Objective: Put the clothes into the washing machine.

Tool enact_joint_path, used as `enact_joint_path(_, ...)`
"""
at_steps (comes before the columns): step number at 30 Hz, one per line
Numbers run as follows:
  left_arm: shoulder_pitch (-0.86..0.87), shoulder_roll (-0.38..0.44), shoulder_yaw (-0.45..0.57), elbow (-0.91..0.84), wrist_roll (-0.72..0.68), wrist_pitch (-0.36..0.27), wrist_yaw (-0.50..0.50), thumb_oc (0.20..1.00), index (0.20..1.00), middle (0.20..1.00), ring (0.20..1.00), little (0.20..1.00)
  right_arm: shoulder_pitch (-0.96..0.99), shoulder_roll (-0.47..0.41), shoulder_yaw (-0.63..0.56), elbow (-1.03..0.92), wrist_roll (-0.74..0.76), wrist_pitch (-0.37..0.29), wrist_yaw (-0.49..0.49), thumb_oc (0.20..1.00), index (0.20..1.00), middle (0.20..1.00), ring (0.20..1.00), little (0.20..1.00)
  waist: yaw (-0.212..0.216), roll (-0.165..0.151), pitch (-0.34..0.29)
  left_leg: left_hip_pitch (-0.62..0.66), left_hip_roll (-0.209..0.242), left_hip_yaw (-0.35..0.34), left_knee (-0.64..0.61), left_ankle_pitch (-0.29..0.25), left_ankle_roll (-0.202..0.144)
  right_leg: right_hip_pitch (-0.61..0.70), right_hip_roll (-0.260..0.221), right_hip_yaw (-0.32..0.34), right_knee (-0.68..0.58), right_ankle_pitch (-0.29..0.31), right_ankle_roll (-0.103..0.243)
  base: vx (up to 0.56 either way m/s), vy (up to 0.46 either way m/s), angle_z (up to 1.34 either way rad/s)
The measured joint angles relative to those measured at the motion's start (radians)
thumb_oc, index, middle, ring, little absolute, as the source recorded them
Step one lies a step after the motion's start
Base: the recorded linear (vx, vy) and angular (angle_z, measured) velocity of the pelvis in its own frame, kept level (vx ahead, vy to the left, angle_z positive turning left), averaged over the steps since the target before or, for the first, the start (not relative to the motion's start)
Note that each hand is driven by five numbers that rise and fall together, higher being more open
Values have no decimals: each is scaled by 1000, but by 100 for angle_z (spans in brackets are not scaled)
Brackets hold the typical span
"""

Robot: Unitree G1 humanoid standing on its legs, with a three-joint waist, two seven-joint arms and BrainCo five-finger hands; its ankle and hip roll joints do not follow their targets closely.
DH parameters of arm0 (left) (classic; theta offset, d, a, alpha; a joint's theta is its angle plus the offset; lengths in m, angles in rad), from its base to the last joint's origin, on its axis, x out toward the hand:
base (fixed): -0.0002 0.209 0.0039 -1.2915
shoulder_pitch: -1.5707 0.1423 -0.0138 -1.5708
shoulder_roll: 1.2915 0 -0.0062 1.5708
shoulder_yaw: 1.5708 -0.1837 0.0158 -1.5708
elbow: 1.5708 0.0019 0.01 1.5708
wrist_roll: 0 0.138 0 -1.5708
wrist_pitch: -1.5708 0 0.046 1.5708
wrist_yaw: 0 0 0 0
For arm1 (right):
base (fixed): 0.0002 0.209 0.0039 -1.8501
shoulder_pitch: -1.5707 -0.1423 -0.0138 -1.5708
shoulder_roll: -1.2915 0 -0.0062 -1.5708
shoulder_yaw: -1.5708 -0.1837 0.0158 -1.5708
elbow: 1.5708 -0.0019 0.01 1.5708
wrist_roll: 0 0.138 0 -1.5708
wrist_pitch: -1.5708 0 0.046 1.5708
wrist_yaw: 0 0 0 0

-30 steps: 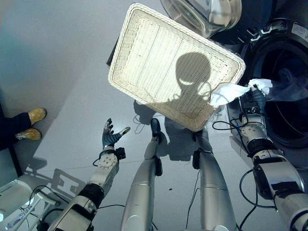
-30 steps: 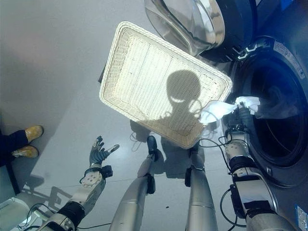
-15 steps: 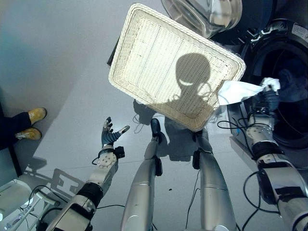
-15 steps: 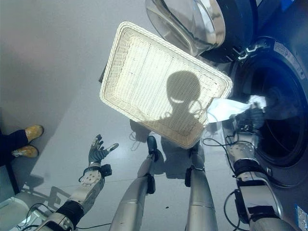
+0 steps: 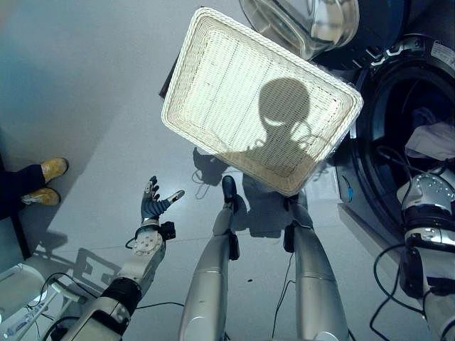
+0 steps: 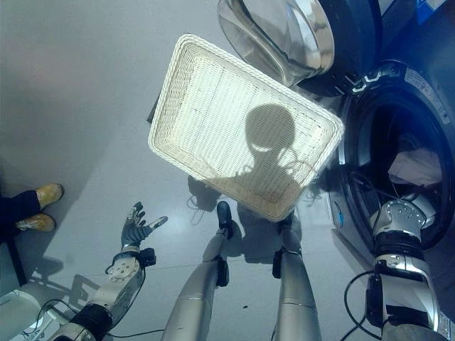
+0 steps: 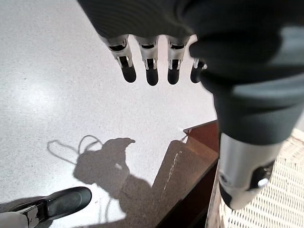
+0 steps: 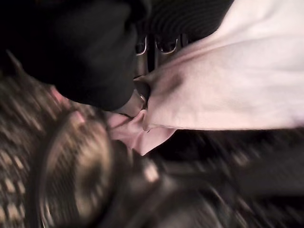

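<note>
Progress shows first at the dark front-loading washing machine (image 5: pixel 398 142), the biggest thing in front of you: a second ago your right arm was outside its round opening with a white cloth trailing across the corner of the basket, and now that arm reaches through the opening into the drum. Its open door, a glass bowl in a silver ring (image 5: pixel 302 21), hangs above the far corner of the basket.

Next, the pale woven rectangular basket (image 6: pixel 178 117) sits where it did, just left of the machine, but the white cloth no longer lies over its rim and nothing is left on its weave. Judged from that, this looks like the last piece.

The white cloth (image 5: pixel 434 142) is now inside the drum, bunched past your right forearm. In the right wrist view it (image 8: pixel 237 80) fills the space in front of your right hand (image 8: pixel 95 57), with a fold pinched between the thumb and fingers. The hand is still closed on the fabric, so confirm a release before you draw the arm back.

Your left hand (image 5: pixel 153 206) hangs over the grey floor (image 5: pixel 78 85) with fingers spread and relaxed, holding nothing, much as before.
</note>
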Motion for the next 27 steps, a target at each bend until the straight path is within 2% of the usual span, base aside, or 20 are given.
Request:
enact_joint_path(2, -9, 0, -7, 3, 0, 11, 0, 1000, 1000, 1000, 1000, 1000, -28, -3, 13, 86, 0, 1, -95, 391, 391, 391, 391, 391, 1, 0, 0, 1, 2, -6, 23, -3, -2, 14, 1, -1, 0, 0, 0, 2, -44, 3)
enact_joint_path(3, -12, 0, -9, 4, 0, 15, 0, 1000, 1000, 1000, 1000, 1000, -40, -3, 12, 101, 0, 4, -116, 1000, 1000, 1000, 1000, 1000, 1, 0, 0, 0, 4, -8, 37, -6, -7, 22, 1, -3, 0, 0, 0, 33, -42, 3)
enact_joint_path(4, -12, 0, -15, 10, 0, 15, 0, 1000, 1000, 1000, 1000, 1000, -41, 7, 10, 117, -1, 40, -124, 1000, 1000, 1000, 1000, 1000, 2, 1, -1, 3, 8, -10, 48, -9, -10, 31, 4, -4, 0, -1, -1, 17, -37, 2)
enact_joint_path(6, -19, -10, -18, 42, 0, 17, -3, 1000, 1000, 1000, 1000, 1000, -31, 24, 10, 149, -6, 183, -115, 1000, 1000, 1000, 1000, 1000, -8, 1, -1, 18, 12, -27, 55, -13, -16, 55, 3, -16, 0, -1, -2, -27, -14, 15)
enact_joint_path(7, -18, -13, -20, 60, 0, 17, -6, 1000, 1000, 1000, 1000, 1000, -7, 57, 10, 196, -6, 427, -23, 1000, 1000, 1000, 1000, 1000, -25, 0, -2, 49, 17, -29, 47, -14, -14, 96, 5, -27, 0, -2, -1, -70, -18, 29)
enact_joint_path(8, -19, 0, -29, 53, 0, 17, -6, 1000, 1000, 1000, 1000, 1000, 9, 72, 53, 212, -5, 585, 53, 1000, 1000, 1000, 1000, 1000, -25, -14, -10, 61, 16, -27, 34, -23, -2, 103, 7, -27, -2, -11, 0, -63, -17, 24)
enact_joint_path(9, -22, 21, -43, 39, 1, 17, -10, 1000, 1000, 1000, 1000, 1000, 35, 65, 124, 208, -6, 693, 103, 1000, 1000, 1000, 1000, 1000, -28, -28, -14, 52, 11, -22, 34, -21, 0, 93, 7, -23, -3, -15, -4, -40, -18, 6)
enact_joint_path(10, -30, 34, -50, 31, 1, 15, -16, 1000, 1000, 1000, 1000, 1000, 55, 59, 142, 196, -6, 792, 157, 1000, 1000, 1000, 1000, 1000, -26, -33, -15, 34, 7, -21, 40, -20, 5, 79, 5, -19, -4, -17, 3, -35, -14, 4)
enact_joint_path(11, -34, 37, -46, 46, 0, 11, -24, 1000, 1000, 1000, 1000, 1000, 72, 57, 141, 235, -6, 918, 254, 1000, 1000, 1000, 1000, 1000, -23, -33, -15, 18, 1, -21, 38, -10, 11, 63, -1, -19, -4, -10, 12, -38, -14, 7)
enact_joint_path(12, -33, 37, -45, 55, 0, 11, -27, 1000, 1000, 1000, 1000, 1000, 84, 58, 146, 257, -6, 962, 288, 1000, 1000, 1000, 1000, 1000, -22, -33, -14, 15, -2, -22, 37, -7, 12, 61, -3, -18, -5, -9, 14, -28, -5, 9)
enact_joint_path(13, -26, 37, -45, 73, 0, 13, -32, 1000, 1000, 1000, 1000, 1000, 100, 62, 157, 311, -6, 1037, 354, 1000, 1000, 1000, 1000, 1000, -19, -33, -14, 11, -6, -23, 38, -7, 12, 60, -7, -18, -9, -7, 17, -35, -9, 5)
enact_joint_path(14, -20, 38, -45, 75, 0, 13, -33, 1000, 1000, 1000, 1000, 1000, 129, 63, 165, 344, -6, 1076, 397, 1000, 1000, 1000, 1000, 1000, -11, -33, -14, 8, -10, -23, 38, -7, 12, 58, -10, -17, -13, -5, 20, -38, -10, 0)
enact_joint_path(17, -17, 38, -42, 74, 0, 13, -39, 1000, 1000, 1000, 1000, 1000, 150, 65, 168, 398, -6, 1096, 492, 1000, 1000, 1000, 1000, 1000, 0, -28, -13, 8, -19, -24, 19, 8, 24, 54, -18, -19, -17, 5, 27, -43, -6, 2)
enact_joint_path(18, -17, 38, -42, 74, 0, 13, -39, 1000, 1000, 1000, 1000, 1000, 150, 65, 168, 398, -6, 1096, 492, 1000, 1000, 1000, 1000, 1000, 0, -28, -13, 8, -19, -24, 19, 8, 24, 54, -18, -19, -17, 5, 27, -29, 5, 11)
enact_joint_path(21, -22, 39, -37, 63, 0, 13, -44, 1000, 1000, 1000, 1000, 1000, 127, 56, 166, 386, -6, 1048, 534, 1000, 1000, 1000, 1000, 1000, 1, -24, -11, 8, -21, -25, -2, 23, 24, 53, -19, -24, -31, 12, 23, -49, 47, 4)
enact_joint_path(24, -22, 37, -37, 57, 0, 17, -45, 1000, 1000, 1000, 1000, 1000, 91, 58, 149, 306, -6, 905, 547, 1000, 1000, 1000, 1000, 1000, 4, -21, -11, 19, -21, -26, -17, 31, 28, 64, -19, -29, -42, 19, 15, -51, 69, 1)
enact_joint_path(27, -22, 36, -34, 59, 0, 18, -45, 1000, 1000, 1000, 1000, 1000, 82, 60, 149, 265, -6, 837, 546, 1000, 1000, 1000, 1000, 1000, 5, -21, -11, 48, -22, -26, -25, 31, 28, 91, -20, -32, -45, 19, 16, -54, 58, 2)
